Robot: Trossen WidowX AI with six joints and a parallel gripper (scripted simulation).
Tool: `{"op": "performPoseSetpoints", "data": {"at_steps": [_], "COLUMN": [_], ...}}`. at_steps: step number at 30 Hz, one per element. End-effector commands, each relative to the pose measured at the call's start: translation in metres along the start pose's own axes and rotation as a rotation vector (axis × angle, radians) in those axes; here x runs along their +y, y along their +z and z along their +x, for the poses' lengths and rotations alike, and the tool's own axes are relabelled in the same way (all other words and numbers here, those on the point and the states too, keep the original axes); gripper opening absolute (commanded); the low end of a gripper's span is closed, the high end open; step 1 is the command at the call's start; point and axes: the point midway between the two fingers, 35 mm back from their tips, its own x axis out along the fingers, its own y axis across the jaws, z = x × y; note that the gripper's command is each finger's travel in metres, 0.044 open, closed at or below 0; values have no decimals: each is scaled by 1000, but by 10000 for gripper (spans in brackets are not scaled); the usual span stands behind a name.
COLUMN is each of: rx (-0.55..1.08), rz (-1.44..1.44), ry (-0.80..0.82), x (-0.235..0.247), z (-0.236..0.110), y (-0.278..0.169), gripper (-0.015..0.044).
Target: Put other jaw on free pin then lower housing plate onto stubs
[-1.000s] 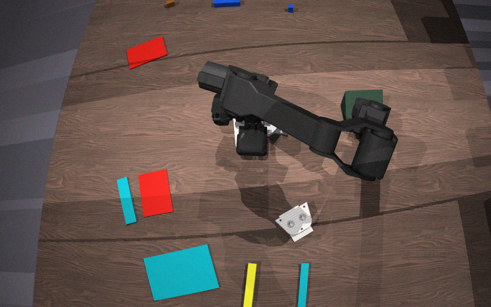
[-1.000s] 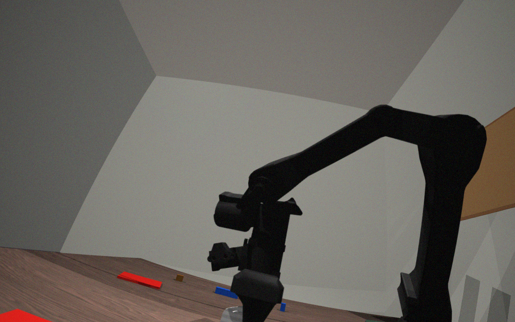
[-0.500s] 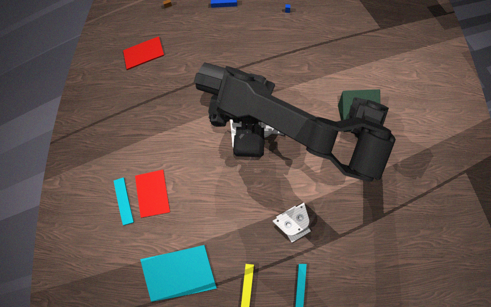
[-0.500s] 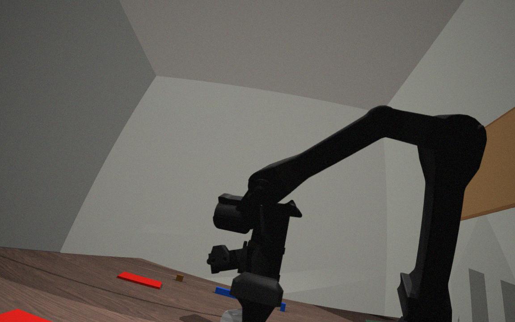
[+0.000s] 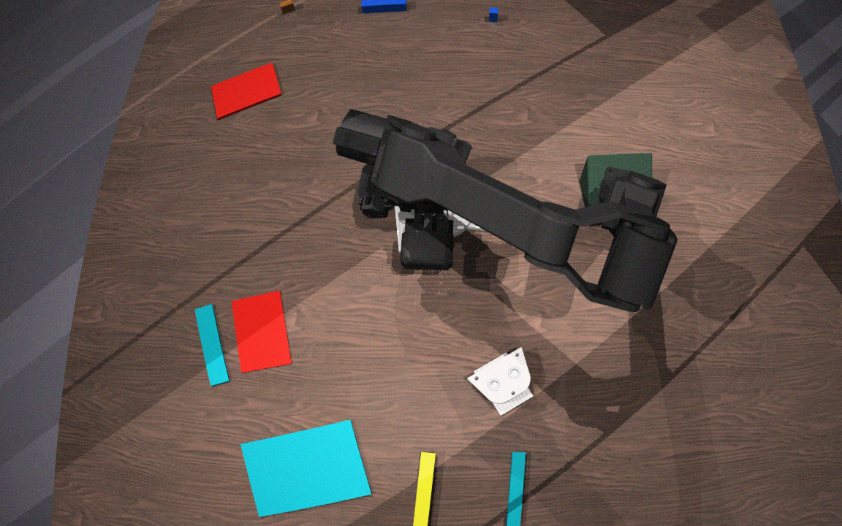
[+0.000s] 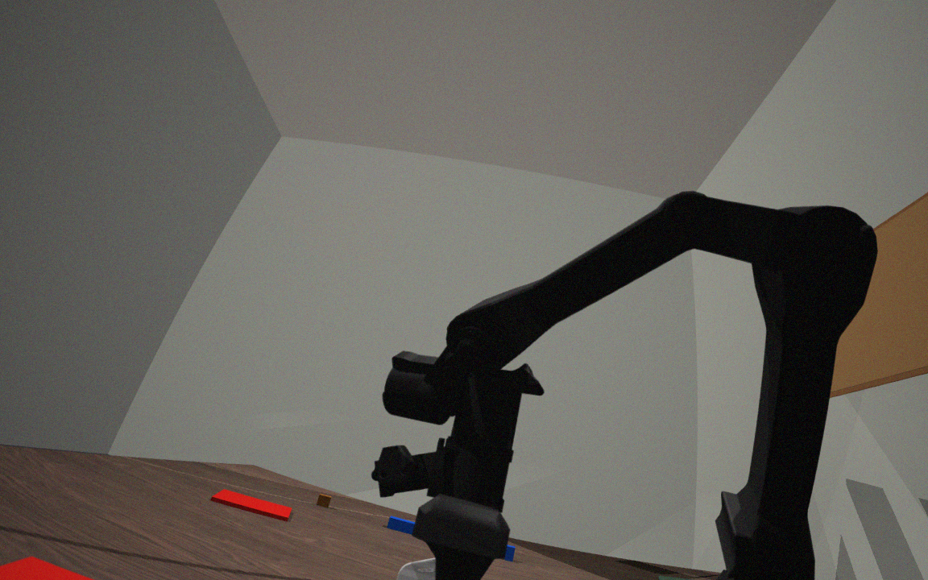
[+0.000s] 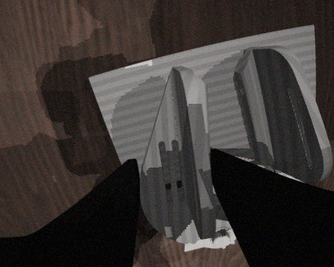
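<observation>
The grey-white base plate (image 7: 104, 93) (image 5: 399, 230) lies on the table, largely hidden under the arm in the top view. My gripper (image 7: 172, 162) is shut on a grey jaw (image 7: 167, 130), with one finger on each side, over the base's near part. The other jaw (image 7: 282, 111) stands to the right on the base, apart from the held one. The pins and any gear teeth contact are hidden. The white housing plate (image 5: 503, 378), with two round holes, lies apart on the table, toward the bottom of the top view.
A green block (image 5: 620, 163) is beside the arm's base. Red plates (image 5: 246, 90) (image 5: 262, 332) and cyan pieces (image 5: 211, 345) (image 5: 306, 467) (image 5: 516, 487) lie around, with a yellow strip (image 5: 424, 487). Blue pieces (image 5: 383, 6) (image 5: 492, 14) and a brown cube (image 5: 287, 6) are at the far edge.
</observation>
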Motion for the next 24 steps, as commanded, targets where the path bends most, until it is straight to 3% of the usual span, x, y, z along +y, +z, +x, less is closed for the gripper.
{"op": "performPoseSetpoints", "data": {"at_steps": [1,24], "rx": [1,1], "rz": [4,4], "ry": [5,5], "x": [1,1], "z": [2,8], "y": [0,0], "gripper": [134,134]}}
